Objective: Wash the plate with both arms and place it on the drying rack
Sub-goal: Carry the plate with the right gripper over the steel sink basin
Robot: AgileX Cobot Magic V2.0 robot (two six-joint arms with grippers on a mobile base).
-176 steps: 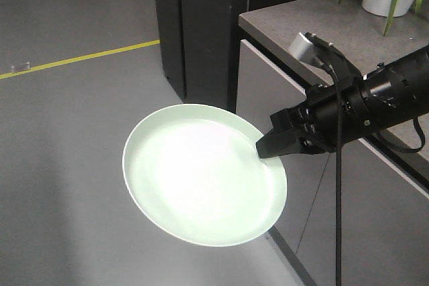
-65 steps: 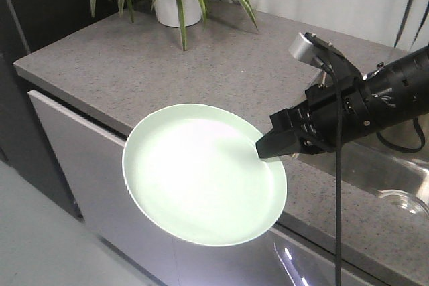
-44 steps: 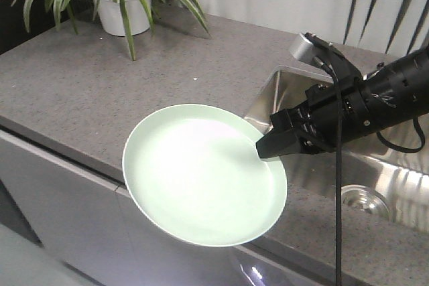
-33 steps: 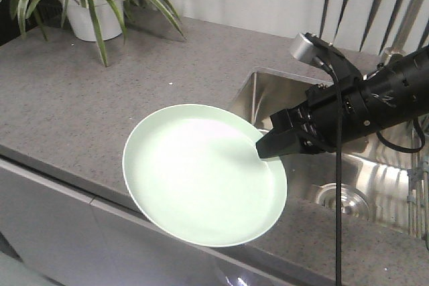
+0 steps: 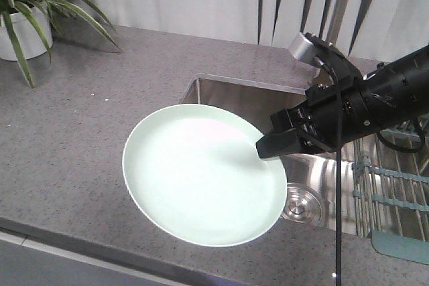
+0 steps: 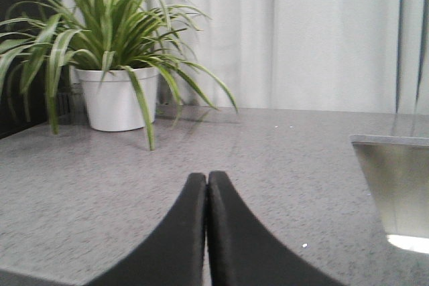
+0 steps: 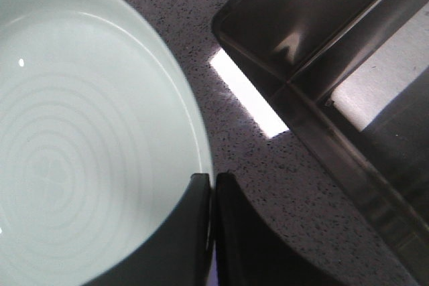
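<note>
Swinging left across the front view since half a second ago, the potted plant (image 5: pixel 23 5) now sits at the frame's far left edge, while the steel sink (image 5: pixel 234 98) has come in behind the plate (image 5: pixel 201 175), with more of the rack (image 5: pixel 395 182) in sight; plate and arm keep the same place in the frame. The pale green plate is held in the air, tilted, over the front edge of the grey speckled counter (image 5: pixel 80 118) and the sink's near left corner. The right gripper (image 5: pixel 263 151) is clamped on the plate's right rim, its black fingers pinching the edge, as the right wrist view confirms: the two fingers of the right gripper (image 7: pixel 211 180) meet on the rim of the plate (image 7: pixel 87 132), with counter and sink corner below. The wire rack lies over the sink's right side, well apart from the plate. In the left wrist view, the left gripper (image 6: pixel 206 182) is closed with nothing between its fingers, hanging above the counter and facing the plant (image 6: pixel 114 38) in its white pot (image 6: pixel 117 102) before a pale curtain (image 6: pixel 322 31).
</note>
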